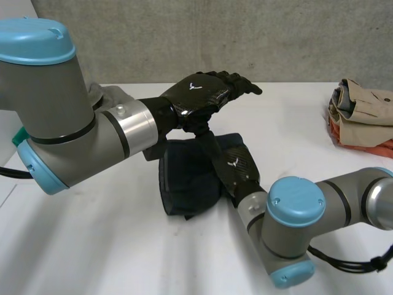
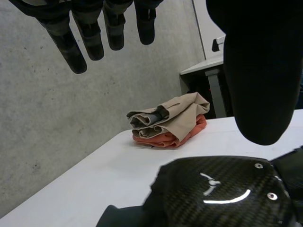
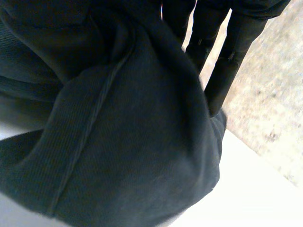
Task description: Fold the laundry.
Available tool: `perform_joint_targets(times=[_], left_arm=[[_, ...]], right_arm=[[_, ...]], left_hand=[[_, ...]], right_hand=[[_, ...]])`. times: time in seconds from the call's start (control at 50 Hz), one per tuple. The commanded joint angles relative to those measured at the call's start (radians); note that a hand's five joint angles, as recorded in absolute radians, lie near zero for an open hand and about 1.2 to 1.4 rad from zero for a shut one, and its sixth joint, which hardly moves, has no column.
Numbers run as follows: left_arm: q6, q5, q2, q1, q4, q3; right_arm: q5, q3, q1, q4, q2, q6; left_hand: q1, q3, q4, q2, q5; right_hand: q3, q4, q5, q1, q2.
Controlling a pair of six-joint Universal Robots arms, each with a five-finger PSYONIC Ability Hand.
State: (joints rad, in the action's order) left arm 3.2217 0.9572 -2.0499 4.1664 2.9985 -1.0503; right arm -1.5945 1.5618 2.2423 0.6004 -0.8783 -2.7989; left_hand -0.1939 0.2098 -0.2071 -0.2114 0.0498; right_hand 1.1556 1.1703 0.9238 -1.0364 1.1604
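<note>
Folding the dark garment (image 1: 184,184) is judged as the step in hand. Lies folded in a compact bundle at the centre of the white table (image 1: 92,246).

Logging right hand (image 1: 236,166) entering from 4 o'clock, set against the right side of the bundle with cloth drawn up against the palm. Cannot tell whether grasping or merely lying against it.

Logging left hand (image 1: 206,92) at 12 o'clock of the bundle, held in the air above the right hand, fingers straight, released, carrying nothing.

To do well, by judgement:
- Keep the bundle folded.
- Find an edge or corner before any further fold.
- Pin cloth with left hand on the 9 o'clock side and draw the opposite edge over with right.
- Separate the hands, now stacked one over the other.
- Keep sweeps away from 2 o'clock.

Counted:
- One dark garment.
- One folded pile (image 1: 362,117) at 2 o'clock near the table edge, beige over orange. Cannot count the pieces in it.
- One grey cloth (image 1: 107,95) at 10 o'clock behind left arm, mostly hidden.
- Two hands.
</note>
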Motion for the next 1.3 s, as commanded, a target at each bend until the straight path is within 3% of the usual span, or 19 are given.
perform_joint_targets(times=[0.02,0.28,0.36,0.5,0.6,0.68,0.92,0.98,1.0,1.06,1.08,1.16,1.3], left_arm=[[0.0,0.0,0.01,0.001,0.003,0.004],[-0.008,0.034,0.116,0.02,0.074,0.009],[-0.008,0.037,0.12,0.021,0.077,0.004],[-0.008,0.037,0.119,0.02,0.079,-0.01],[-0.006,0.037,0.111,0.015,0.079,-0.016],[-0.006,0.038,0.102,0.012,0.079,-0.019],[-0.006,0.038,0.094,0.009,0.085,-0.025],[-0.008,0.038,0.094,0.005,0.085,-0.025],[-0.008,0.038,0.094,0.003,0.085,-0.024],[-0.006,0.038,0.093,-0.008,0.085,-0.019],[-0.006,0.038,0.094,-0.012,0.085,-0.017],[-0.006,0.038,0.1,-0.019,0.086,-0.016],[-0.01,0.038,0.112,-0.034,0.085,-0.016]], right_arm=[[0.034,-0.139,-0.042,0.021,-0.001,-0.005],[0.037,-0.486,-0.355,0.022,-0.064,-0.024],[0.074,-0.546,-0.47,0.024,-0.061,-0.068],[0.241,-0.603,-0.722,0.029,0.008,-0.211],[0.433,-0.684,-0.857,0.035,0.18,-0.28],[0.571,-0.707,-0.935,0.038,0.286,-0.295],[0.827,-0.717,-1.081,0.048,0.407,-0.346],[0.82,-0.695,-1.081,0.059,0.392,-0.346],[0.811,-0.691,-1.081,0.059,0.383,-0.344],[0.76,-0.66,-1.08,0.052,0.332,-0.344],[0.683,-0.616,-1.08,0.041,0.256,-0.344],[0.555,-0.527,-1.083,-0.016,0.095,-0.346],[0.495,-0.494,-1.092,-0.244,-0.085,-0.285]], left_hand=[[-0.028,0.013,-0.015,-0.011,-0.002],[-0.028,0.013,-0.015,-0.011,-0.002],[-0.028,0.013,-0.015,-0.011,-0.002],[-0.028,0.013,-0.015,-0.011,-0.002],[-0.031,0.015,-0.018,-0.014,0.001],[-0.034,0.018,-0.021,-0.017,0.004],[-0.037,0.021,-0.024,-0.02,0.007],[-0.037,0.021,-0.024,-0.02,0.007],[-0.037,0.021,-0.024,-0.02,0.007],[-0.037,0.021,-0.024,-0.02,0.007],[-0.037,0.021,-0.024,-0.02,0.007],[-0.037,0.021,-0.024,-0.02,0.007],[-0.037,0.021,-0.024,-0.02,0.007]], right_hand=[[0.241,0.226,0.298,-0.36,0.236],[0.241,0.226,0.298,-0.36,0.236],[0.241,0.226,0.298,-0.36,0.236],[0.241,0.226,0.298,-0.36,0.236],[0.241,0.226,0.298,-0.36,0.236],[0.241,0.226,0.298,-0.36,0.236],[0.241,0.226,0.298,-0.36,0.236],[0.241,0.226,0.298,-0.36,0.236],[0.03,0.015,0.087,-0.149,0.025],[-0.892,-0.906,-0.834,0.773,-0.897],[-0.981,-0.996,-0.924,0.862,-0.986],[-0.981,-0.996,-0.924,0.862,-0.986],[-0.981,-0.996,-0.924,0.862,-0.986]])
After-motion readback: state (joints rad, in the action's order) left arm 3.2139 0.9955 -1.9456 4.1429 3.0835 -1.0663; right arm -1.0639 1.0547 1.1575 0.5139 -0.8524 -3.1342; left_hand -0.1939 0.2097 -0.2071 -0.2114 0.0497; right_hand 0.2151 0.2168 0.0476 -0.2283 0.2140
